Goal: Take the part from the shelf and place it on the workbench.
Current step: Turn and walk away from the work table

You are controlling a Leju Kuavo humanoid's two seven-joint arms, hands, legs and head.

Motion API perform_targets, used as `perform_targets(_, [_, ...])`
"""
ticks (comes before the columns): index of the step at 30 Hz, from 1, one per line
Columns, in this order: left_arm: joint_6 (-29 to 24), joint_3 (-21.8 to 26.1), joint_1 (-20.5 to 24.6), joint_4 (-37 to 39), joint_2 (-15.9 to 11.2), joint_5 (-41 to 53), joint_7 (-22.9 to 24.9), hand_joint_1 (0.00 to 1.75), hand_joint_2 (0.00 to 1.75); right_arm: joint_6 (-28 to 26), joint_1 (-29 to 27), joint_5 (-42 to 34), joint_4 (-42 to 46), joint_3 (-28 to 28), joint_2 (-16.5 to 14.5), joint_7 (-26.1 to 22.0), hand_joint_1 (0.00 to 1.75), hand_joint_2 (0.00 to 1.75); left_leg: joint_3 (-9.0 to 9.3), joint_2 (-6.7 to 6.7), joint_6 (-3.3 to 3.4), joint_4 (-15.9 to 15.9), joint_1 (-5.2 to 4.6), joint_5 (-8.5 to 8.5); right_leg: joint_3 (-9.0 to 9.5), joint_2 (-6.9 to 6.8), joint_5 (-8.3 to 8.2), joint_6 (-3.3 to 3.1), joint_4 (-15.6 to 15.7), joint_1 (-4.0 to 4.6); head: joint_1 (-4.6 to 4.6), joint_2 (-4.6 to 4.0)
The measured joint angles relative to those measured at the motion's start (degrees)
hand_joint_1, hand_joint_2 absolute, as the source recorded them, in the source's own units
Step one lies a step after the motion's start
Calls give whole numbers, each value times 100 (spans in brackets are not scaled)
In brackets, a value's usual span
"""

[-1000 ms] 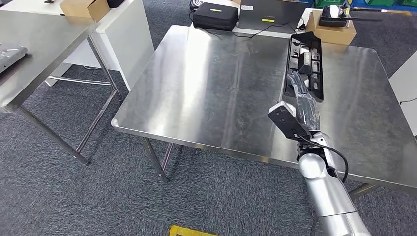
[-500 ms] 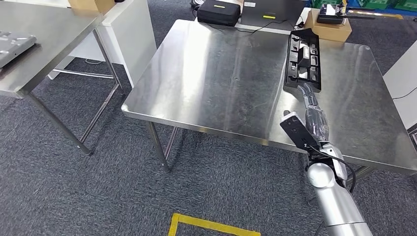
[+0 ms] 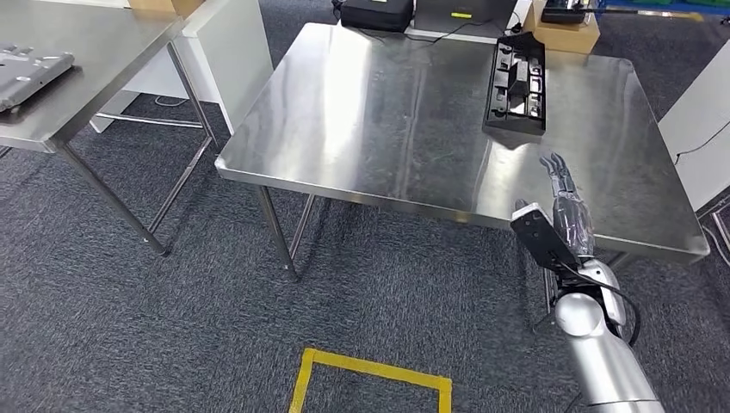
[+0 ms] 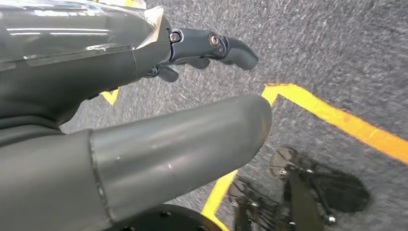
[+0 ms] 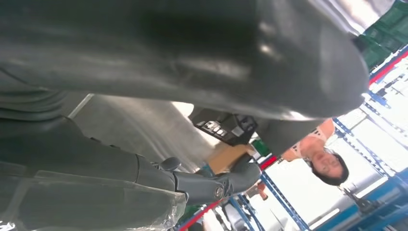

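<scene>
1. The part (image 3: 516, 86), a long black tray-like moulding, lies flat on the workbench (image 3: 387, 112) toward two o'clock of its steel top, long axis running from twelve to six, and nothing is holding it.
2. My right hand (image 3: 564, 189) hangs over the bench's near right edge, at six o'clock of the part and apart from it. My fingers (image 3: 556, 169) are straight, slightly spread, and hold nothing.
3. My left hand (image 4: 144, 96) hangs over the carpet. Its fingers (image 4: 211, 45) are extended and grip nothing.
4. I judge the part stiff, light plastic: ribbed and hollowed, unlikely to flex or break. Its smooth sides could slip on the polished steel.
5. If I must take it again, I would grip across the narrow width near the middle, so neither end droops.
</scene>
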State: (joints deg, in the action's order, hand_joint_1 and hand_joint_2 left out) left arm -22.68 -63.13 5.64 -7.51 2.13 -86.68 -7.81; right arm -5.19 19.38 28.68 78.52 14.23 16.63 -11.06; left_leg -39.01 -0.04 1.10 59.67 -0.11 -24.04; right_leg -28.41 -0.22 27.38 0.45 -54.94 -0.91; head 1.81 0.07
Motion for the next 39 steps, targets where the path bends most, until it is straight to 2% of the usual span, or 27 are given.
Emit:
perform_targets(2, [-25, -20, 6, -1, 4, -7, 8, 0, 0, 42, 9, -4, -29, 10, -5, -27, 0, 0, -185, -11, -71, 698, 28, -620, -153, -5, -147, -46, -8, 2, 32, 0])
perform_targets(3, [-32, -28, 10, -2, 6, -12, 14, 0, 0, 55, 11, -4, -54, 22, -10, -32, 0, 0, -247, -11, -96, 1061, 38, -799, -247, -5, -222, -47, -16, 6, 37, 0])
perform_targets(4, [-39, -37, 12, -2, 7, -16, 22, 0, 0, 64, 13, -4, -80, 38, -15, -34, 0, 0, -244, -10, -111, 1297, 47, -826, -344, -5, -289, -39, -28, 9, 38, 0])
perform_targets(5, [-47, -43, 14, -3, 8, -21, 32, 0, 0, 68, 16, -5, -105, 58, -19, -38, 0, 0, -157, -10, -115, 1358, 56, -733, -441, -5, -353, -26, -44, 10, 38, 0])
perform_targets(7, [-65, -49, 22, -3, 7, -30, 45, 0, 0, 69, 26, -10, -144, 91, -24, -42, 0, 0, 319, -12, -85, 893, 66, -466, -612, -4, -459, 15, -90, 9, 42, 0])
perform_targets(9, [-78, -52, 42, -3, 5, -33, 51, 0, 0, 68, 49, -19, -161, 109, -22, -45, 0, 0, 920, -17, -20, 95, 49, -484, -721, -8, -550, 78, -126, 21, 37, 0])
perform_targets(10, [-81, -54, 49, -3, 5, -32, 52, 0, 0, 68, 67, -26, -167, 120, -20, -46, 0, 0, 1097, -20, 17, -178, 30, -544, -742, -16, -597, 117, -129, 23, 30, 0])
perform_targets(11, [-81, -55, 52, -3, 6, -29, 54, 0, 0, 67, 80, -34, -174, 130, -16, -47, 0, 0, 1158, -22, 57, -307, 6, -577, -753, -23, -649, 158, -114, 23, 26, 0])
perform_targets(13, [-67, -61, 48, -3, 15, -22, 61, 0, 0, 66, 83, -55, -190, 150, 2, -48, 0, 0, 1091, -6, 152, -366, -12, -472, -777, -28, -716, 232, -94, 12, 21, 0])
perform_targets(15, [-44, -73, 46, -3, 21, -3, 67, 0, 0, 61, 51, -72, -198, 157, 48, -48, 0, 0, 981, 19, 259, -409, 5, -314, -928, -14, -457, 215, -353, 4, -2, 0])
perform_targets(17, [-22, -86, 42, -3, 19, 22, 68, 0, 0, 53, -8, -81, -200, 155, 89, -48, 0, 0, 827, 30, 317, -409, 11, -169, -1186, -4, 73, 157, -1095, -6, -36, 0])
perform_targets(18, [-14, -91, 38, -3, 16, 30, 68, 0, 0, 50, -49, -84, -200, 154, 98, -48, 0, 0, 738, 32, 319, -406, 9, -104, -1280, -3, 271, 165, -1505, -9, -49, 0])
perform_targets(19, [-5, -94, 36, -3, 17, 33, 68, 0, 0, 49, -90, -85, -200, 153, 101, -48, 0, 0, 650, 34, 315, -402, 9, -39, -1301, -3, 364, 202, -1781, -13, -53, 0])
perform_targets(20, [2, -96, 36, -3, 17, 35, 68, 0, 0, 48, -123, -86, -200, 152, 103, -48, 0, 0, 566, 36, 304, -399, 10, 22, -1218, -3, 353, 255, -1845, -19, -58, 0])
perform_targets(21, [10, -97, 36, -3, 18, 35, 68, 0, 0, 48, -143, -86, -199, 151, 104, -48, 0, 0, 488, 39, 288, -397, 13, 82, -1025, -3, 266, 314, -1678, -27, -60, 0])
perform_targets(23, [29, -98, 36, -3, 17, 39, 71, 0, 0, 43, -152, -85, -190, 142, 107, -46, 0, 0, 355, 44, 236, -384, 14, 185, -398, -4, 98, 378, -835, -37, -65, 0])
perform_targets(25, [56, -102, 37, -3, 16, 58, 80, 0, 0, 26, -184, -74, -149, 124, 108, -39, 0, 0, 266, 56, 171, -372, 6, 289, 63, 8, 94, 339, -117, -10, -56, 0])
perform_targets(26, [67, -106, 35, -3, 15, 69, 84, 0, 0, 16, -216, -67, -126, 115, 107, -32, 0, 0, 241, 60, 141, -375, 3, 336, 142, 15, 121, 308, 24, 11, -55, 0])
perform_targets(28, [78, -125, 28, -2, 9, 84, 89, 0, 0, 4, -296, -55, -87, 103, 97, -22, 0, 0, 208, 43, 83, -382, 6, 394, 88, 15, 65, 243, 42, -2, -56, 0])
perform_targets(29, [79, -140, 24, -2, 5, 85, 90, 0, 0, 1, -324, -51, -68, 97, 89, -19, 0, 0, 165, 25, 49, -318, 10, 308, 49, 9, 28, 191, 49, -22, -52, 0])
perform_targets(30, [81, -157, 21, -1, 2, 85, 91, 0, 0, -2, -347, -47, -47, 93, 79, -17, 0, 0, 97, 7, 12, -160, 16, 139, 2, 1, -17, 133, 53, -45, -34, 0])
perform_targets(32, [85, -181, 20, -1, -2, 85, 94, 0, 0, -6, -377, -41, -11, 82, 64, -15, 0, 0, -116, -11, -55, 505, 43, -399, -104, -12, -96, 37, 27, -49, 11, 0])
perform_targets(34, [91, -190, 20, -1, -3, 86, 100, 0, 0, -7, -418, -40, 5, 77, 54, -15, 0, 0, -258, -11, -97, 1192, 66, -730, -230, -23, -162, 10, -26, -33, 31, 0])
perform_targets(35, [93, -191, 20, -1, -3, 87, 107, 0, 0, -4, -451, -42, 17, 73, 49, -15, 0, 0, -211, -10, -105, 1303, 72, -725, -299, -25, -193, 11, -60, -28, 32, 0])
perform_targets(36, [95, -194, 20, -1, -3, 90, 114, 0, 0, -1, -491, -45, 33, 64, 43, -15, 0, 0, -56, -10, -102, 1199, 75, -623, -370, -26, -218, 21, -100, -26, 34, 0])
perform_targets(37, [97, -196, 22, -1, -3, 92, 122, 0, 0, 3, -530, -49, 50, 52, 36, -15, 0, 0, 198, -11, -87, 899, 77, -482, -434, -23, -241, 37, -140, -26, 36, 0])
perform_targets(39, [97, -199, 36, -1, -7, 97, 133, 0, 0, 7, -590, -56, 84, 23, 27, -15, 0, 0, 725, -28, -31, 147, 64, -408, -532, -18, -286, 93, -200, -22, 34, 0])
